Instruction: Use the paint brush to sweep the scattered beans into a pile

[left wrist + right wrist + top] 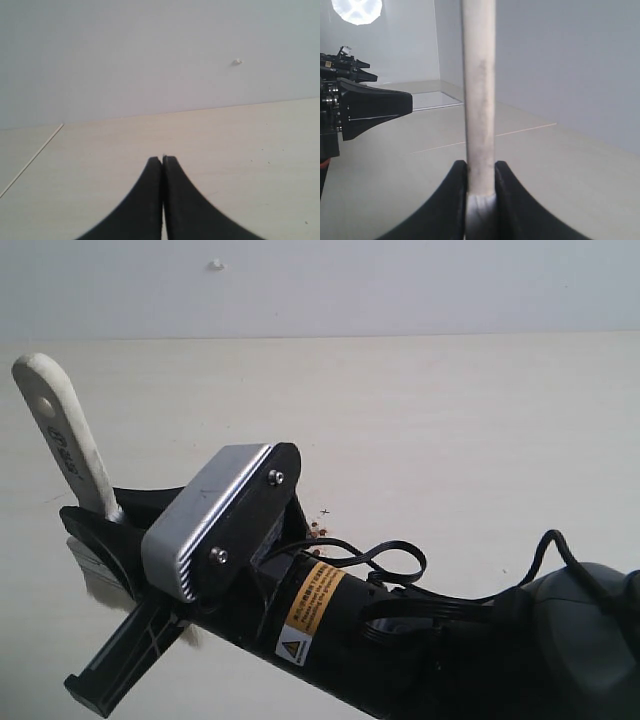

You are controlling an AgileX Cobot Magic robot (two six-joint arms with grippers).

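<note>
In the exterior view the paint brush's pale wooden handle [62,430] sticks up at the left, with a hole near its end. My right gripper [108,522] reaches across from the right and is shut on the brush low on the handle. White bristles [100,585] show just under the gripper. In the right wrist view the handle [479,100] stands between the fingers of the right gripper [481,167], with the silver band [481,212] below. A few reddish-brown beans [318,530] lie on the table beside the arm; any pile is hidden behind it. My left gripper [162,160] is shut and holds nothing.
The pale table [450,440] runs back to a white wall with a small white stud [216,264]. My right arm's dark body and cables [400,610] cover the lower middle and right of the exterior view. The left arm [365,107] shows black in the right wrist view.
</note>
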